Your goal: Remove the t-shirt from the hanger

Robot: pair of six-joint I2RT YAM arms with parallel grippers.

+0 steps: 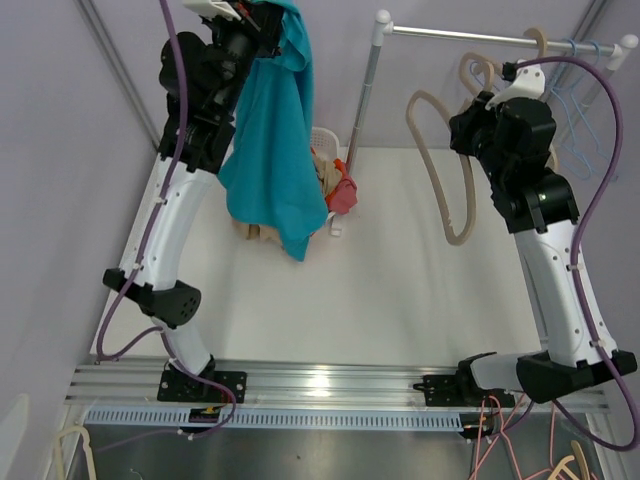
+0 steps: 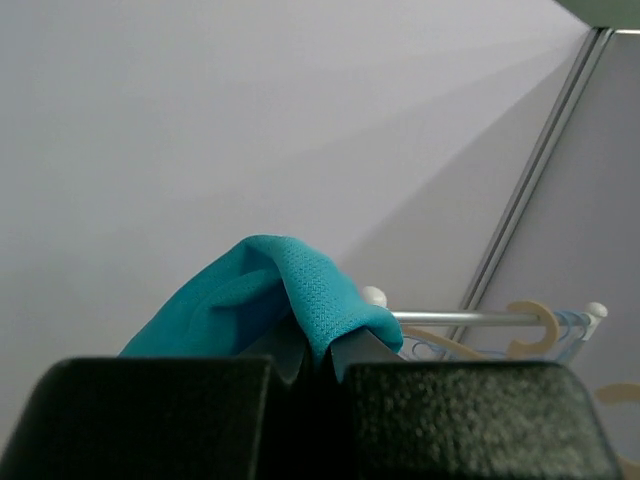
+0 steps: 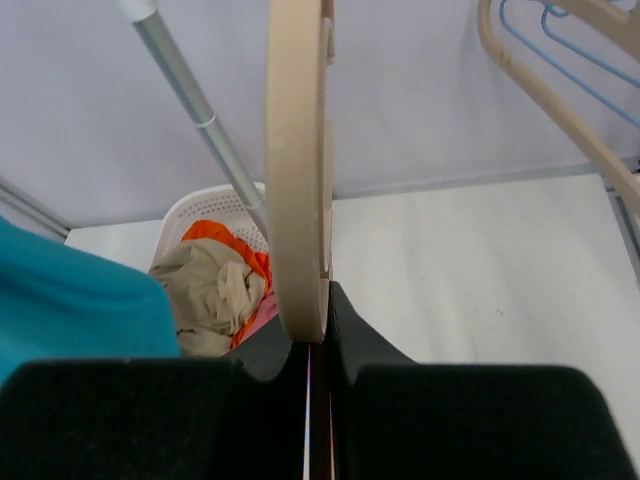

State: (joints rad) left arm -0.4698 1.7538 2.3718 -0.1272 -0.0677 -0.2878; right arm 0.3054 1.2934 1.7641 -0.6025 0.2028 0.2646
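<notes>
A teal t-shirt hangs free from my left gripper, held high at the back left above the table. In the left wrist view the jaws are shut on a fold of the teal t-shirt. My right gripper is shut on a beige hanger, which hangs bare below the rack rail at the right. In the right wrist view the beige hanger stands pinched between the jaws. The shirt is off the hanger.
A white laundry basket with orange, beige and pink clothes stands behind the shirt and shows in the right wrist view. A metal rack with a slanted pole carries more beige and blue hangers at the far right.
</notes>
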